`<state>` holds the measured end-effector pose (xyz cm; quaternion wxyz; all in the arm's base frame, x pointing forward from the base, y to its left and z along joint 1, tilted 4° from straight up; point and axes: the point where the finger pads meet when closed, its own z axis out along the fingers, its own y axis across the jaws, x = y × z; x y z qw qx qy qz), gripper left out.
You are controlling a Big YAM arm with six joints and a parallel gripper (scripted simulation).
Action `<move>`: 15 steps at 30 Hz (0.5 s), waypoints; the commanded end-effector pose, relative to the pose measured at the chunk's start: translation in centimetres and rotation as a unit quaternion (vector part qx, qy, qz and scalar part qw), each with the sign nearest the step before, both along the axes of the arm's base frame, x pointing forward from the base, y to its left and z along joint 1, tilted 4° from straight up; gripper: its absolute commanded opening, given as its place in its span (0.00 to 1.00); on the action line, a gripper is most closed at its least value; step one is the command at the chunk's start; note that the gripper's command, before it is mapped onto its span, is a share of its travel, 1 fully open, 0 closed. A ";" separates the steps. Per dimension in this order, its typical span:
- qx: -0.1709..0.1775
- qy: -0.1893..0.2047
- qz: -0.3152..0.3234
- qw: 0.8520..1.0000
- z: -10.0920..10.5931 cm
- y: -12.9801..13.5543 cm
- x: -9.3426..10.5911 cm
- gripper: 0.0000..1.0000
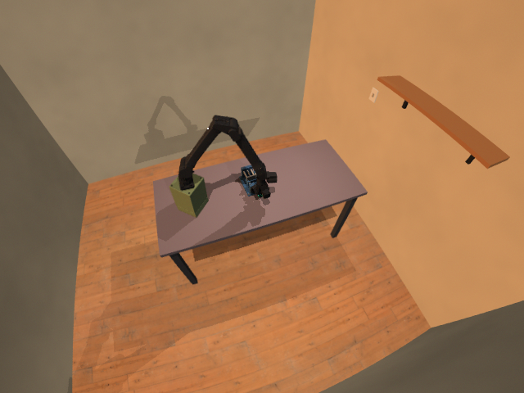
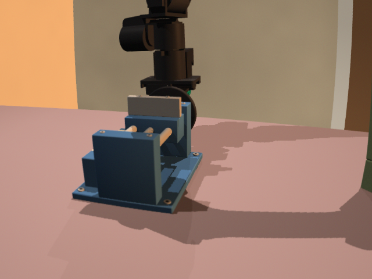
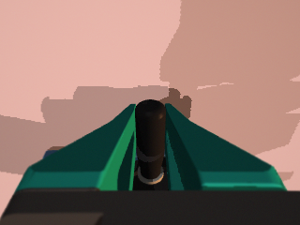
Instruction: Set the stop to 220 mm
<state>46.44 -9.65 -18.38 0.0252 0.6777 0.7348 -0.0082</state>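
The blue stop fixture [image 1: 245, 186] [image 2: 127, 168] stands on the table. Its carriage [image 2: 153, 124], bearing a grey plate [image 2: 154, 106], sits on rods near the far end block, on the handwheel side. The black handwheel [image 2: 193, 115] is behind that block, partly hidden. My gripper [image 1: 259, 195] [image 3: 150, 113] points down behind the wheel. Its green fingers are shut on the handwheel's black handle [image 3: 150, 136], which stands between them in the wrist view. In the exterior view the fingers are mostly hidden by the wheel. No scale or millimetre reading can be made out.
The arm's green base block [image 1: 190, 198] stands at the table's left end. A low blue block [image 2: 90, 169] sits beside the fixture's near end block [image 2: 127, 168]. A wooden shelf [image 1: 444, 118] is on the orange wall, away from the table [image 1: 309, 169].
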 end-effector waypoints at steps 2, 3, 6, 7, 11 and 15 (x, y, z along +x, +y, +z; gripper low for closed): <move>-0.004 -0.030 0.001 1.000 0.7 0.3 3.8 0.06; -0.004 -0.031 0.001 1.000 0.7 0.3 3.8 0.06; -0.004 -0.031 0.001 1.000 0.7 0.3 3.8 0.06; -0.004 -0.031 0.001 1.000 0.7 0.3 3.8 0.06; -0.003 -0.026 0.001 1.000 0.8 0.4 3.8 0.06; -0.003 -0.027 0.001 1.000 1.1 0.5 4.5 0.06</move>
